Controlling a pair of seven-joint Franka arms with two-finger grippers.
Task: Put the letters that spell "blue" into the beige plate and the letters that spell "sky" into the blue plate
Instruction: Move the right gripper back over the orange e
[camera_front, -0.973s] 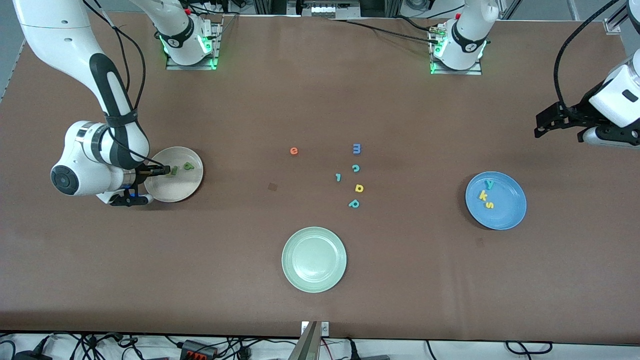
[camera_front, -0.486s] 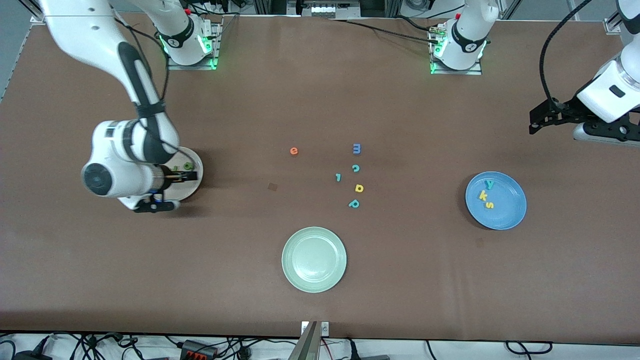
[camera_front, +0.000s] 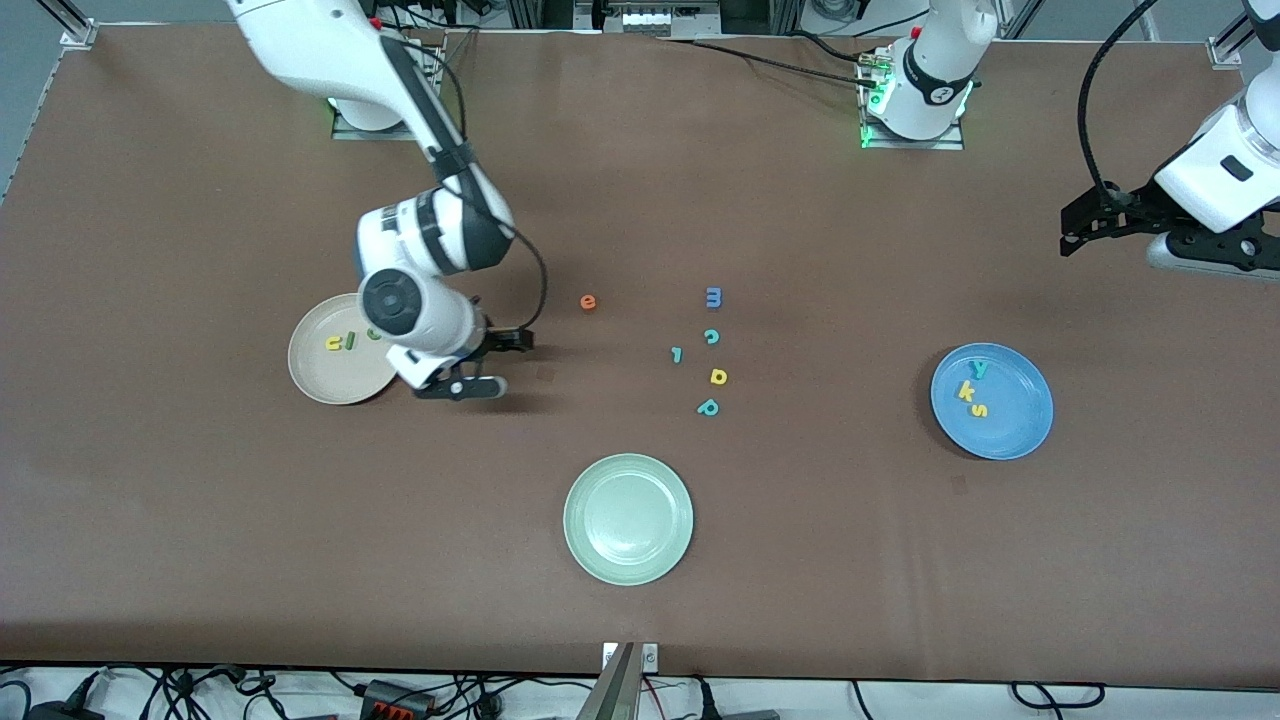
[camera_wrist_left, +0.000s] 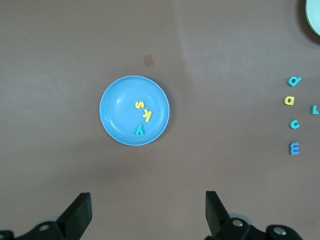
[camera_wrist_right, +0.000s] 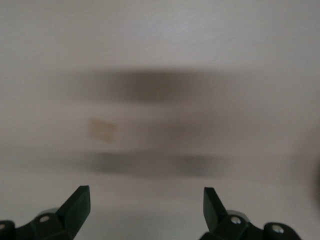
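Table: broad brown matte tabletop (camera_front: 200, 520), filling nearly the whole front view.
Table edges: pale grey strip of floor (camera_front: 15, 110) past the corner at the right arm's end.
Nearest edge: black cables and power strips (camera_front: 400, 697) on a white surface.
Top edge: metal frame posts (camera_front: 70, 25), dark cabling.
Light: even, soft shadows.

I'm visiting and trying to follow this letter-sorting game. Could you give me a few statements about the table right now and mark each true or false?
1. The blue plate holds the s, k and y. True.
2. The orange e lies in the beige plate. False: it lies on the table.
3. The right gripper carries a letter. False: it is open and empty.
4. The pale green plate holds no letters. True.
5. The left gripper is shut. False: it is open.
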